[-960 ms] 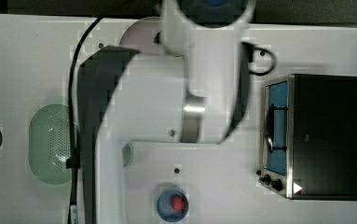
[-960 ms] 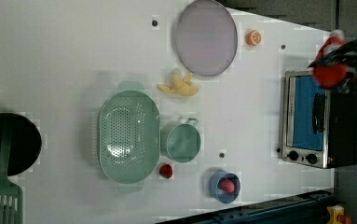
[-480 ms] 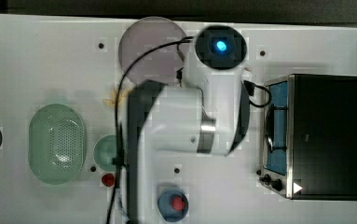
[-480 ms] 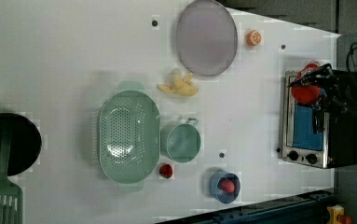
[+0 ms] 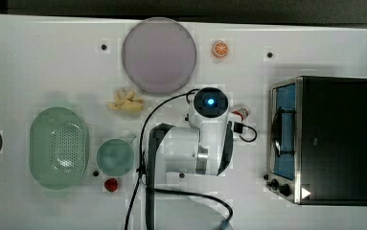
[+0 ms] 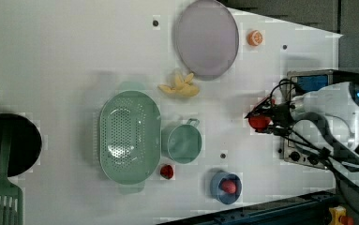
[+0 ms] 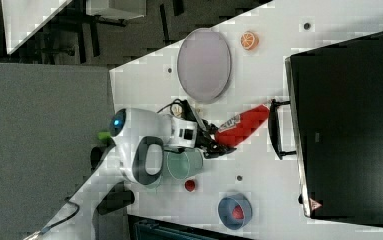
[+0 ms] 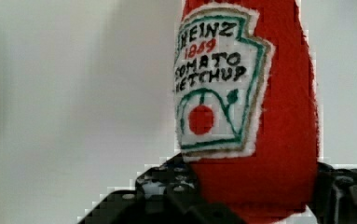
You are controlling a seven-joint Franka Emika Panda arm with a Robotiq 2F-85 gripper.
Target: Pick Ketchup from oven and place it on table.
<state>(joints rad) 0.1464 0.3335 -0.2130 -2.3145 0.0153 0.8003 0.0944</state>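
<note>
Carried clear of the boxy oven (image 5: 334,139), the ketchup (image 7: 241,125) (felt-labelled) sits clamped in the pincer (image 7: 210,140).

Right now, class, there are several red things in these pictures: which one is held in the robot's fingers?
The ketchup, a red bottle with a white label, gripped at its base. The small red ball lies loose on the table, and another red item sits in the blue bowl.

Three overhead views of one table (image 5: 37,57) and oven (image 5: 337,139), wrist view close on the ketchup (image 8: 260,116)
</note>
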